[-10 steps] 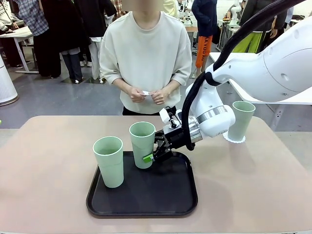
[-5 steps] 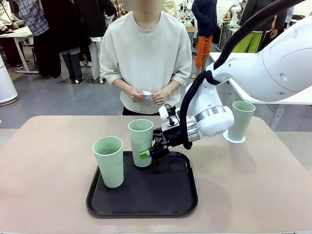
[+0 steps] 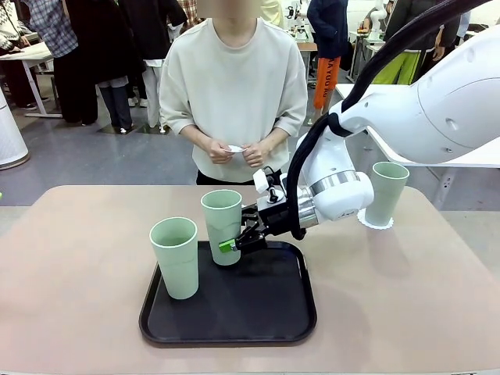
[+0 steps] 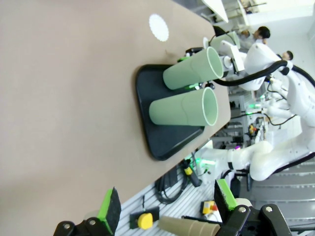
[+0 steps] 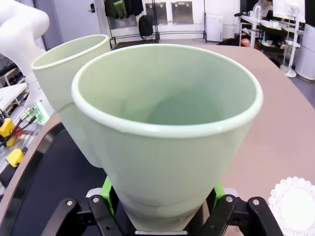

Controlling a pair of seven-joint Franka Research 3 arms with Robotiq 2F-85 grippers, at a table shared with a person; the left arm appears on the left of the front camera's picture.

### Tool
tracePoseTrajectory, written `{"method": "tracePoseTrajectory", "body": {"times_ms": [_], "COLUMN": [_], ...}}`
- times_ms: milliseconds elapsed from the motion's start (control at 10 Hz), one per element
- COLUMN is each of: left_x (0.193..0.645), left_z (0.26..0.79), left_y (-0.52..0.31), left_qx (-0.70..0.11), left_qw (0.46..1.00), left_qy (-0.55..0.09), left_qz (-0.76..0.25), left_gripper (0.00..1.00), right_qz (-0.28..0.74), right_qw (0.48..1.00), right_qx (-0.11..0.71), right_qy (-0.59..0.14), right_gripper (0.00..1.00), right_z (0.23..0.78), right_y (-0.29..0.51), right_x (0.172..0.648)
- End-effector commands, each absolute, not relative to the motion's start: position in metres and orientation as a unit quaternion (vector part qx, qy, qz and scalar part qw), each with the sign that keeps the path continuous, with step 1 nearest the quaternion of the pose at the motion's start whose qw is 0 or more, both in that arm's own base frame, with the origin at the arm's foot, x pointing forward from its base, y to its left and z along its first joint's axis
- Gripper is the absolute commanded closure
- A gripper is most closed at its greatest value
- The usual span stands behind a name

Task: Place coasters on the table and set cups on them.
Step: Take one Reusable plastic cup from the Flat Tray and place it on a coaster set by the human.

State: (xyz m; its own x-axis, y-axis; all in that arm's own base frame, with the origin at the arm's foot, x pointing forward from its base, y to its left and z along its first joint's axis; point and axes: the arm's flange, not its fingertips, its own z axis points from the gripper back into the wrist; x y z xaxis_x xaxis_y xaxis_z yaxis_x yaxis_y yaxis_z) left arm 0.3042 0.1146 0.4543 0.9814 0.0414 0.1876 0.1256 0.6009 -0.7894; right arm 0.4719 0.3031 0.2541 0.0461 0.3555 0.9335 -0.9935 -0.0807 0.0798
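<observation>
Three cups, black tray on beige table; people behind.

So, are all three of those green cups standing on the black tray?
No, one cup stands away from the black tray, on a white lacy coaster off to the right.

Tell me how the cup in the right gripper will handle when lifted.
The cup looks empty, so probably light. It is tall with a narrow base, and the right gripper clamps it low, so it may tilt. Its smooth plastic wall might slip.
</observation>
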Motion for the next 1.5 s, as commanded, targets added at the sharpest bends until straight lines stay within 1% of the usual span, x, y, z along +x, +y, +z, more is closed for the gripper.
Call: {"method": "tracePoseTrajectory", "body": {"times_ms": [0, 200, 300, 400, 600, 900, 1200, 1300, 1400], "left_x": [0.304, 0.304, 0.304, 0.304, 0.304, 0.304, 0.304, 0.304, 0.304], "left_z": [0.455, 0.455, 0.455, 0.455, 0.455, 0.455, 0.455, 0.455, 0.455], "left_y": [0.116, 0.116, 0.116, 0.116, 0.116, 0.116, 0.116, 0.116, 0.116], "left_qx": [-0.453, -0.453, -0.453, -0.453, -0.453, -0.453, -0.453, -0.453, -0.453], "left_qw": [0.886, 0.886, 0.886, 0.886, 0.886, 0.886, 0.886, 0.886, 0.886], "left_qy": [-0.097, -0.097, -0.097, -0.097, -0.097, -0.097, -0.097, -0.097, -0.097], "left_qz": [-0.026, -0.026, -0.026, -0.026, -0.026, -0.026, -0.026, -0.026, -0.026], "left_gripper": [0.0, 0.0, 0.0, 0.0, 0.0, 0.0, 0.0, 0.0, 0.0], "right_qz": [0.599, 0.604, 0.6, 0.596, 0.595, 0.6, 0.607, 0.593, 0.612], "right_qw": [0.573, 0.571, 0.581, 0.588, 0.589, 0.574, 0.563, 0.59, 0.553], "right_qx": [0.408, 0.404, 0.401, 0.393, 0.381, 0.363, 0.354, 0.347, 0.357], "right_qy": [-0.381, -0.382, -0.376, -0.381, -0.392, -0.423, -0.435, -0.424, -0.438], "right_gripper": [1.0, 1.0, 0.51, 0.51, 0.51, 0.51, 0.51, 0.51, 0.51], "right_z": [0.245, 0.245, 0.248, 0.26, 0.303, 0.377, 0.422, 0.422, 0.425], "right_y": [0.303, 0.301, 0.303, 0.303, 0.301, 0.303, 0.314, 0.315, 0.31], "right_x": [0.473, 0.473, 0.471, 0.462, 0.444, 0.429, 0.425, 0.425, 0.426]}}
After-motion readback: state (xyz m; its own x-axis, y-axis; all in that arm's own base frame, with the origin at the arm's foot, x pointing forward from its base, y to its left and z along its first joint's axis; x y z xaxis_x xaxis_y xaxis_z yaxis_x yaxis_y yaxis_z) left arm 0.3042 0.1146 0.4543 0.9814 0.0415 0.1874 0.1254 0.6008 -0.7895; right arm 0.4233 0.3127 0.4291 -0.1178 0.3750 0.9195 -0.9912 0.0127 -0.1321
